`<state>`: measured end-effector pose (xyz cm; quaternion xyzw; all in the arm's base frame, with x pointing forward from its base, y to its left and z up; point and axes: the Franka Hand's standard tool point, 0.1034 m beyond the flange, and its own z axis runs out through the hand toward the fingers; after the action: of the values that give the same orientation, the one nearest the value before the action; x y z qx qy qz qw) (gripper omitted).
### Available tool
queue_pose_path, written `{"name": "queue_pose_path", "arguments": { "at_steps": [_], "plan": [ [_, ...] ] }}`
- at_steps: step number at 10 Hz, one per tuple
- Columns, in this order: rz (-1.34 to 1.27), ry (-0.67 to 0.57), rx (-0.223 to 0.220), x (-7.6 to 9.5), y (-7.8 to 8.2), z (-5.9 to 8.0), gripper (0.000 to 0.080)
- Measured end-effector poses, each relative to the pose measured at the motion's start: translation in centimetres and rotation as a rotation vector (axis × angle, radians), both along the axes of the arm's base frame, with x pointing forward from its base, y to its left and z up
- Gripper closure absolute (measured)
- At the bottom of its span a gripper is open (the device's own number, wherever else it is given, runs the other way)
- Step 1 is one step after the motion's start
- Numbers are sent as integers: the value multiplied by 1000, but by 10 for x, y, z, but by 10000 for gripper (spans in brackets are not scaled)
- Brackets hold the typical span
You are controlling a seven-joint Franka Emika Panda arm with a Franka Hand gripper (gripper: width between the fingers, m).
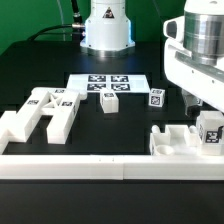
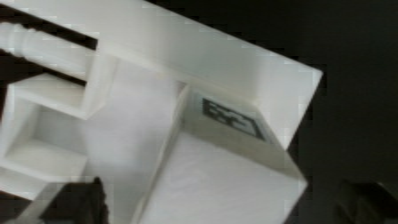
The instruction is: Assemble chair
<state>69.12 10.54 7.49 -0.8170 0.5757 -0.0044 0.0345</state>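
The gripper (image 1: 203,108) is being seen low at the exterior view's right, just above the boxy seat part (image 1: 178,141) of the chair. This seat part is lying on the black table (image 1: 30,70), close against the long white border wall (image 1: 80,166). A tagged white piece (image 1: 210,130) is standing at the seat part's right end, directly under the gripper. The fingers are being spread and are not pinching this piece. In the exterior view they are being hidden mostly by the white hand. In the wrist view a big white part (image 2: 178,130) with a square tag (image 2: 231,117) is being shown between the fingers, very near and blurred.

The H-shaped frame (image 1: 45,112) is lying flat at the exterior view's left, well apart from the seat part. A small tagged block (image 1: 110,102) is resting just beside the marker board (image 1: 110,82), and another small tagged block (image 1: 157,97) is standing between that board and the gripper.
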Motion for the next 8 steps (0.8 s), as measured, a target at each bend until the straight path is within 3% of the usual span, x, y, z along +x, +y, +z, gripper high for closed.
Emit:
{"name": "queue_pose_path", "arguments": {
  "at_steps": [8],
  "plan": [
    [738,-31,-50,-1,3,-2,150]
  ]
}}
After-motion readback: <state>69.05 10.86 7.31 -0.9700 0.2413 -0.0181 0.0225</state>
